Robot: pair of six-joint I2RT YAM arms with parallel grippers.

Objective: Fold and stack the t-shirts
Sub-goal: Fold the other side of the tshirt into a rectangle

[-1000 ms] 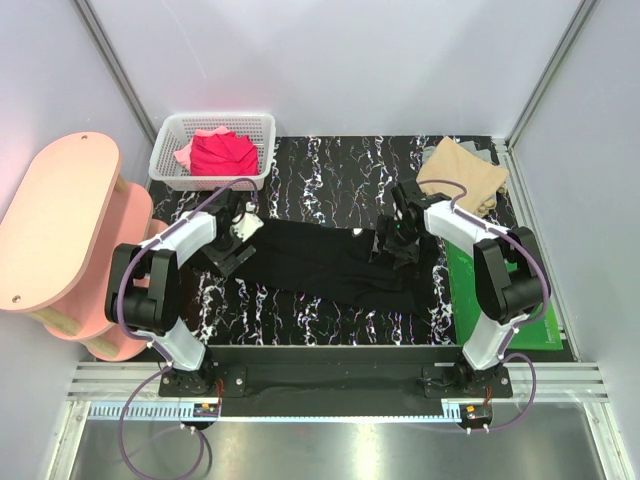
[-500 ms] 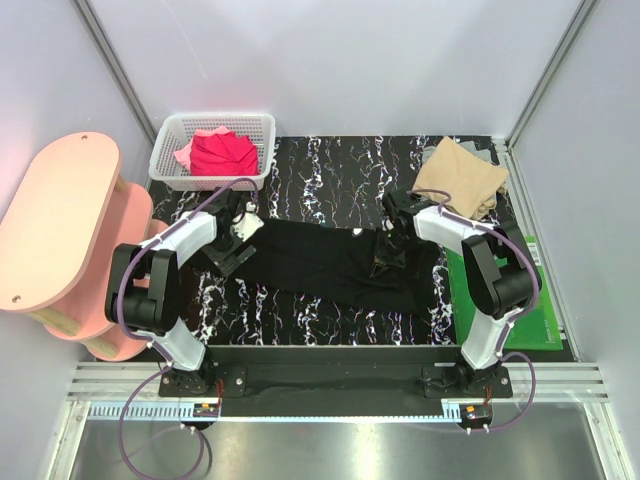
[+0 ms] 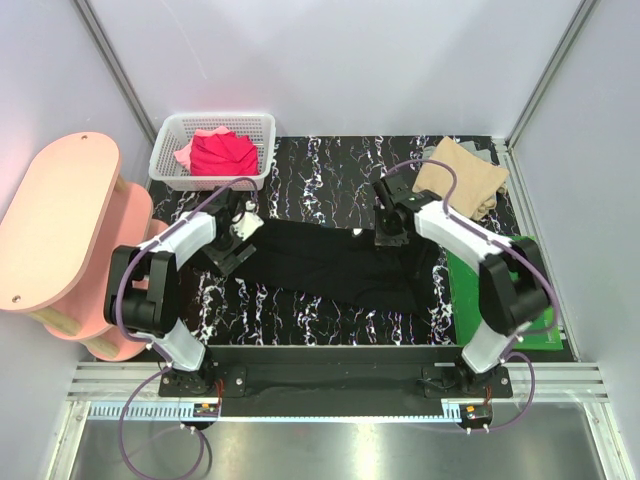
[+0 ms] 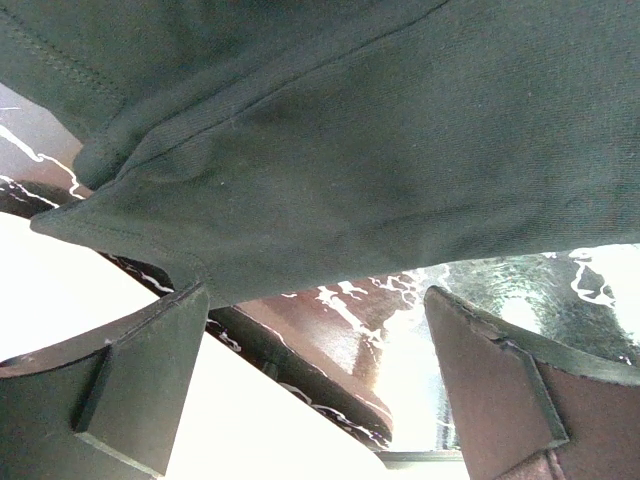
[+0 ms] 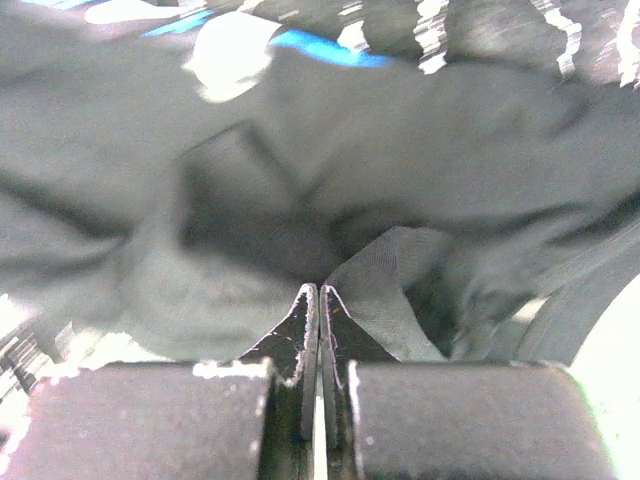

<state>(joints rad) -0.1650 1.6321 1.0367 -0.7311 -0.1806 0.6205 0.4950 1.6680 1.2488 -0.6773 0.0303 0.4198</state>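
Observation:
A large black t-shirt lies spread across the middle of the marbled table. My left gripper is at its left end, open; in the left wrist view the shirt's hem hangs just above the wide-apart fingers of that gripper, with nothing between them. My right gripper is over the shirt's upper right edge, shut. In the right wrist view its tips pinch a puckered fold of the black fabric, and the blue-and-white print shows beyond. A tan t-shirt lies folded at the back right.
A white mesh basket at the back left holds a red t-shirt and a pink one. A green board lies along the right side. A pink three-tier stand is off the table's left edge.
My right gripper has shut and moved back and left along the shirt's upper edge, pulling fabric with it. The left arm has not moved.

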